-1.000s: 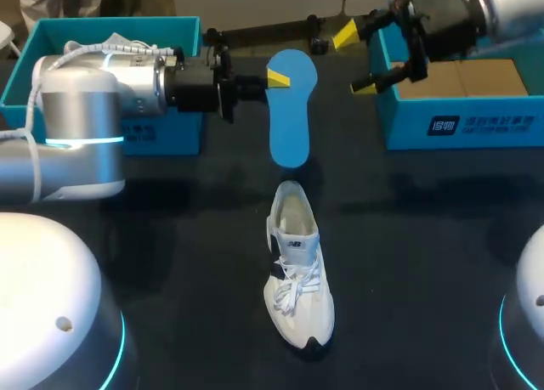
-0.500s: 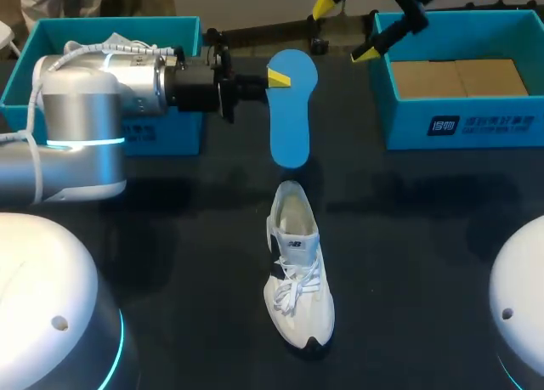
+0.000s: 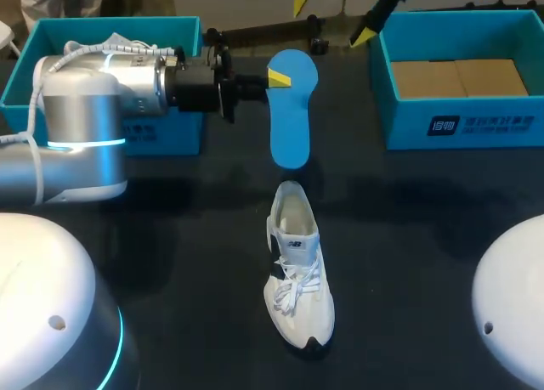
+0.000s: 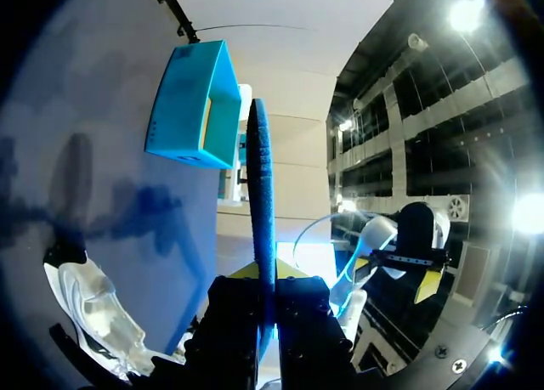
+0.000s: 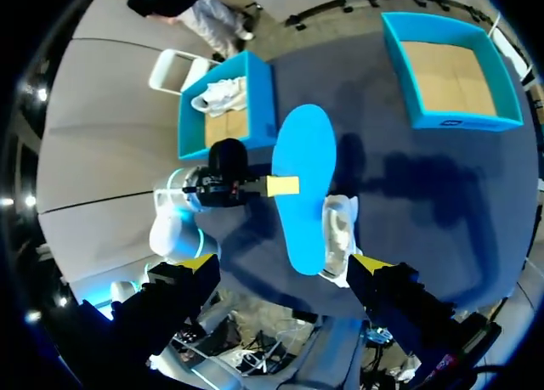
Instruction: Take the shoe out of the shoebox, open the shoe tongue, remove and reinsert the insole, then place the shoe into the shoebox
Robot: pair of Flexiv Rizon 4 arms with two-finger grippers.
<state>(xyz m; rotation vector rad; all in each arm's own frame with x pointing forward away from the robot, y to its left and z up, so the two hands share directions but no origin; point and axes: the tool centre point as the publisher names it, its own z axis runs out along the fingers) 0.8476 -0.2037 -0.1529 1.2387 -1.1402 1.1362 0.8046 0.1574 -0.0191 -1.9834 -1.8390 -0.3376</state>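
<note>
- Head view: our left gripper [image 3: 279, 77] comes in level from the side and is clamped on the upper end of the blue insole [image 3: 289, 122]. The insole hangs over the shoe [image 3: 297, 271], whose opening faces it, so we judge it is lined up for reinsertion. Our right gripper [image 3: 333, 16] is raised at the far edge, spread wide and empty, turning towards the insole, probably to take it.
- Left wrist view: the insole [image 4: 262, 228] stands edge-on between the closed fingers, with the shoe [image 4: 93, 309] below.
- Right wrist view: wide, moving fingers are being aimed at the insole [image 5: 302, 195], with the shoebox [image 5: 459, 122] well apart.
</note>
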